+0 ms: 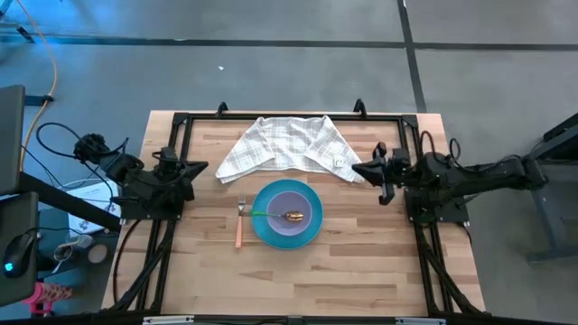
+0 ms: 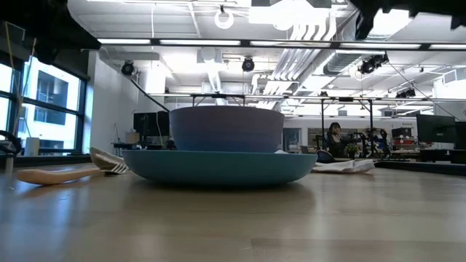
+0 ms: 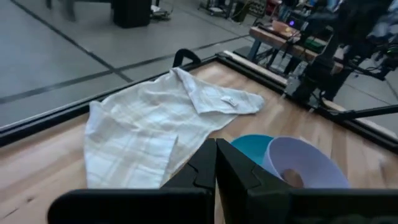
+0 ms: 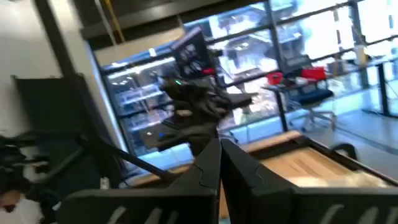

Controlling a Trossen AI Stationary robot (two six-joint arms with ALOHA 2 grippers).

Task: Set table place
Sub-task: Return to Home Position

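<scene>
A round blue plate (image 1: pixel 287 217) lies on the table's middle; it also shows in the low view (image 2: pixel 218 166). A lavender bowl (image 1: pixel 291 213) stands on it, seen in the low view (image 2: pixel 226 128) and the left wrist view (image 3: pixel 305 163). A gold spoon with a green handle (image 1: pixel 282 216) lies in the bowl. A fork with an orange handle (image 1: pixel 239 222) lies left of the plate. My left gripper (image 3: pixel 216 163) is shut and empty at the table's left side (image 1: pixel 200 167). My right gripper (image 4: pixel 220 157) is shut and empty at the right side (image 1: pixel 357 168).
A white checked cloth (image 1: pixel 287 146) lies partly folded on the table's far middle, between the two grippers; it also shows in the left wrist view (image 3: pixel 155 121). A black frame (image 1: pixel 298 117) runs along the table's far edge and both sides. Bare wood (image 1: pixel 298 280) lies near the plate.
</scene>
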